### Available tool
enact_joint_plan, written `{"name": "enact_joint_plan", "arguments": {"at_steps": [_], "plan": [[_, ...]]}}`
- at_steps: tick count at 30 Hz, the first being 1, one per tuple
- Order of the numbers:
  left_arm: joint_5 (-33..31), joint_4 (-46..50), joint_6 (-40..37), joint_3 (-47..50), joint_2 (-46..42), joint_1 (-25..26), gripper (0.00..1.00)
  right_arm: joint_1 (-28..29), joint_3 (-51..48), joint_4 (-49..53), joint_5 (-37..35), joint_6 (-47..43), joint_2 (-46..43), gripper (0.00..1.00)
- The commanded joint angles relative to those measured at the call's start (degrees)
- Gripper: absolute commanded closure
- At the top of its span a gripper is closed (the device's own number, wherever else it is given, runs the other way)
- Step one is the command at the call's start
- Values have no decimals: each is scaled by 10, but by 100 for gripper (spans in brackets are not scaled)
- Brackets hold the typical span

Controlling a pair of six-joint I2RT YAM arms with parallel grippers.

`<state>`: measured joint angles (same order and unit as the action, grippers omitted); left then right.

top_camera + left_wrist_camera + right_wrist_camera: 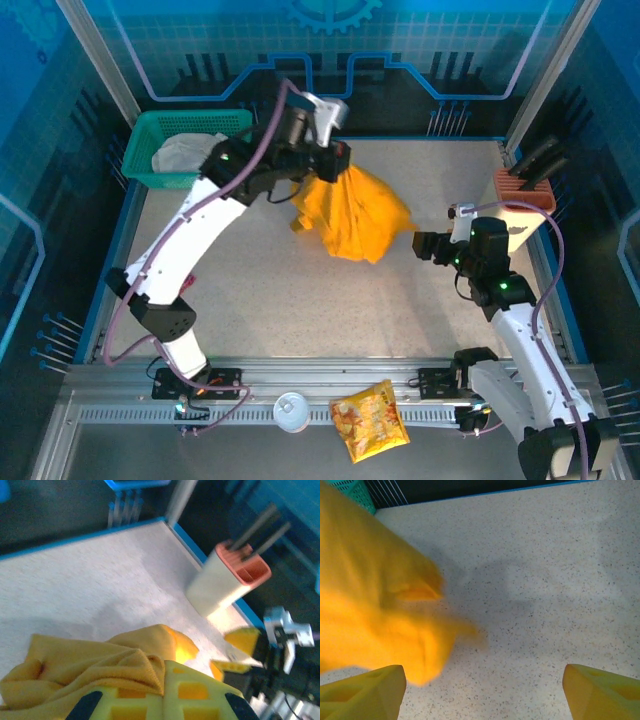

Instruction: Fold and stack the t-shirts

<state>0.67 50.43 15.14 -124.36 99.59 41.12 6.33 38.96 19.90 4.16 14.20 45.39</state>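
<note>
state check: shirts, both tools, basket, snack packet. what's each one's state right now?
mustard t-shirt: bunched, unfolded, hanging from the left tool
off-white t-shirt: crumpled, unfolded, in the teal basket
left tool: shut on the mustard t-shirt
right tool: open, empty, beside the hanging cloth
teal basket: upright, at the table's far left corner
snack packet: lying flat on the near rail, untouched
</note>
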Motion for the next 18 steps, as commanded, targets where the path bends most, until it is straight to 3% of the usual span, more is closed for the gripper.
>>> {"name": "enact_joint_plan", "arguments": {"at_steps": [1,7,9,10,18], "plan": [[-16,-37,21,34,37,45,100,-4,20,7,10,2,-11,18],[-15,-97,88,107,111,79,100,-4,54,62,4,-5,7,19],[-16,-119,103,133,119,81,100,-4,66,84,5,-2,13,11],[-22,-126,108,141,121,80,100,-4,70,96,2,4,14,1],[-74,-114,121,121,144,77,100,-4,74,175,32,48,32,0]]}}
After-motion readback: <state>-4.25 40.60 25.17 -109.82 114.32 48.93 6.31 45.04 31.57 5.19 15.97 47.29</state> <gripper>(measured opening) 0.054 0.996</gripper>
